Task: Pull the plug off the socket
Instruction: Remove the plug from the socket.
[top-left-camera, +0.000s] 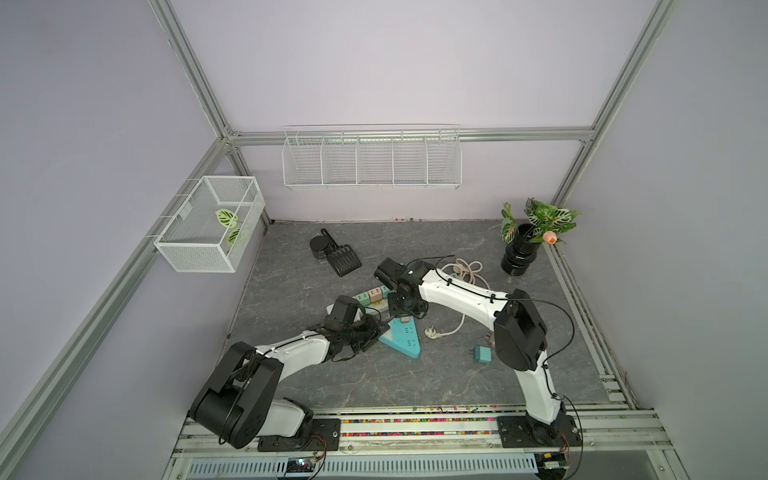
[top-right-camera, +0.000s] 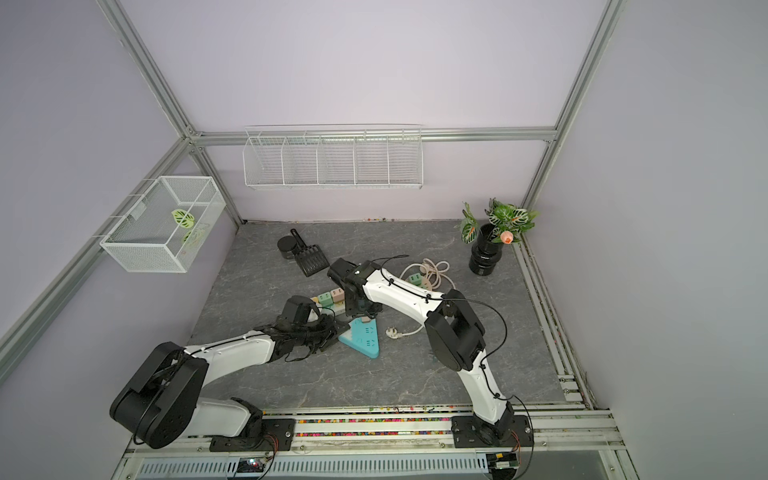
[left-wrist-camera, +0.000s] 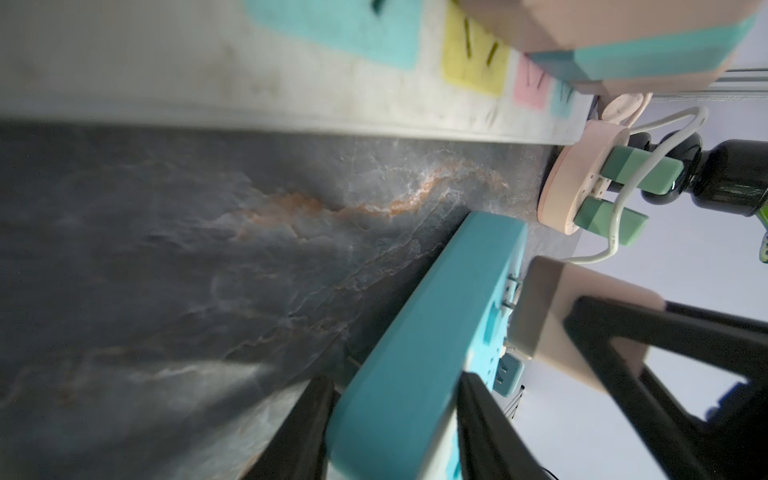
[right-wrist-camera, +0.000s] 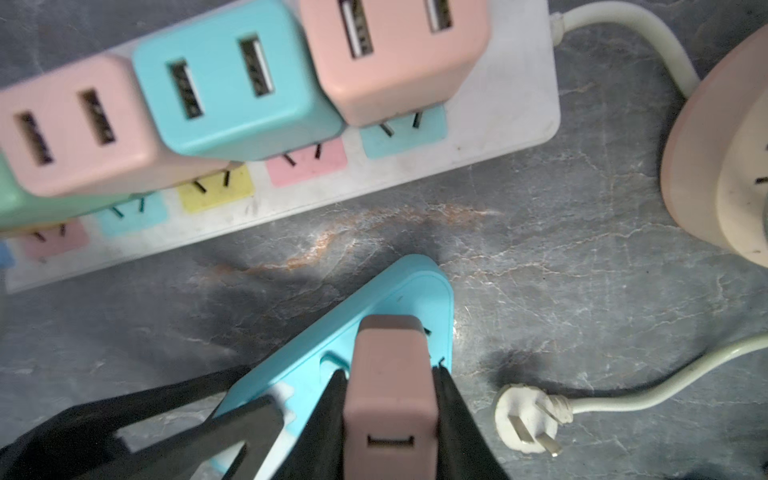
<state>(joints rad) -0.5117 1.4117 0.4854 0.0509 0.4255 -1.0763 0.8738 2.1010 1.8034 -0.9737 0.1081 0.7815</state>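
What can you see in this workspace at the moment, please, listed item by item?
triangular socket: one, teal, table centre
pink plug: one, at that socket
power strip: one, white, behind the socket
strip adapters: at least four, pink, blue, green
round socket: one, pink, carrying two green adapters
loose plug: one, white, on its cord
loose adapter: one, teal, near the right arm
scoop: one, black, beside a black tub
vase: one, black, holding a plant
mesh basket: one, white, left wall
wire rack: one, white, back wall
table: grey marble
left gripper: shut on triangular socket
right gripper: shut on pink plug
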